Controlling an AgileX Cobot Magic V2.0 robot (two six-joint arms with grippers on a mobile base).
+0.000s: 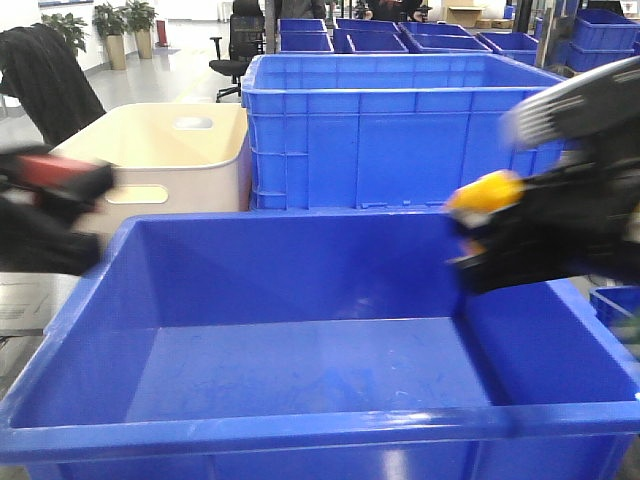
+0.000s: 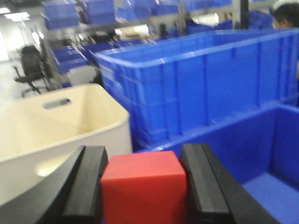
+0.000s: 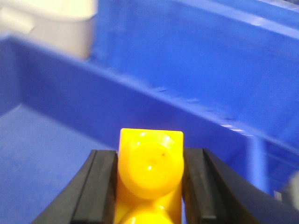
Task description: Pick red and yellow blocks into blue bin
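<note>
Left pincer [image 2: 144, 161]: narrowed onto the red block [image 2: 142, 193], one black finger [image 2: 88, 186] flat against each side face. Block sits square between them, top face showing.

Right pincer [image 3: 149, 151]: likewise closed partway on the yellow block [image 3: 150, 172], gripped by its sides. The block has rounded studs on the face toward the wrist camera.

Bin [image 1: 250, 425]: fills the lower front view, long rim nearest the camera, floor and sloping walls in plain sight.

Positions, front view, clock centred on the bin:
- Red block and left pincer at 9 o'clock, at the left rim, raised above it. Badly blurred; cannot tell whether they hang inside or outside the rim line.
- Yellow block and right pincer at 2 to 3 o'clock, above the right wall near the far corner. Also blurred.
- Neither block touches the bin.

Surroundings: ribbed blue crate [image 1: 400, 130] at 12 o'clock, just behind the bin. Cream tub [image 1: 170, 150] at 10 to 11 o'clock, beside the crate. More blue crates stacked far back. Counter not visible.
</note>
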